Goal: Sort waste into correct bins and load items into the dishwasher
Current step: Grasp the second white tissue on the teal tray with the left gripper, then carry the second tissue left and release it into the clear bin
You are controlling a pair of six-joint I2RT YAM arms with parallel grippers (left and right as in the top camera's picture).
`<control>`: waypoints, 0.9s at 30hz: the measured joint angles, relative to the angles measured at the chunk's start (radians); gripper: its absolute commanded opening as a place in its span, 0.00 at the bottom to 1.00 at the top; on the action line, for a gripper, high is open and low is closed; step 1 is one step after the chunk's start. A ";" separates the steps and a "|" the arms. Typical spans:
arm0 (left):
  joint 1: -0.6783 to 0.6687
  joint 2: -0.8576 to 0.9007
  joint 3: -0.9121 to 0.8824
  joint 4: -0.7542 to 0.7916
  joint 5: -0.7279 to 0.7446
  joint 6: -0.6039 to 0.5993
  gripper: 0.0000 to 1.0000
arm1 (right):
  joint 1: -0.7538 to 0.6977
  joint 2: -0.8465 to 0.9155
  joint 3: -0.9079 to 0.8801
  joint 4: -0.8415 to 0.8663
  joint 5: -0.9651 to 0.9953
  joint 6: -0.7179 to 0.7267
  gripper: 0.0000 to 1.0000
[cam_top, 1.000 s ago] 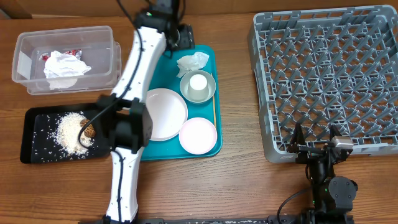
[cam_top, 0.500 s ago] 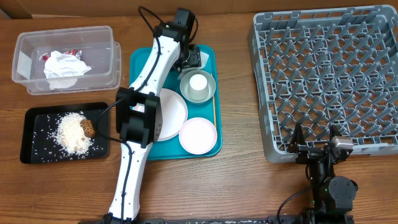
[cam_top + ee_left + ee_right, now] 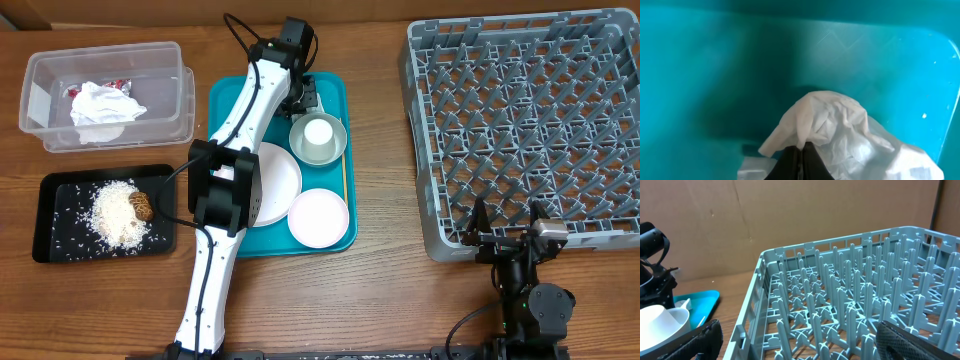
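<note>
At the back of the teal tray, my left gripper is shut on a crumpled white napkin; the black fingertips pinch a fold of it against the tray floor. The grey bowl holding the white cup sits just in front, then the large white plate, the pinkish dish and the wooden stick. My right gripper stands open and holds nothing at the near edge of the grey dish rack.
The clear tub at the back left holds a napkin and a red wrapper. The black tray in front of it holds rice crumbs and a brown lump.
My left gripper came down over the napkin at the back of the teal tray and shut on it. The right arm has not moved.
</note>
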 measured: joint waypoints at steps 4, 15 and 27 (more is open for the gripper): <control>0.014 0.011 0.119 -0.072 0.000 0.000 0.04 | 0.000 0.000 0.000 0.000 0.000 0.000 1.00; 0.195 0.014 0.584 -0.240 -0.061 -0.027 0.04 | 0.000 0.000 0.000 0.000 0.000 0.000 1.00; 0.522 0.014 0.558 -0.414 -0.143 -0.177 0.74 | 0.000 0.000 0.000 0.000 0.000 0.000 1.00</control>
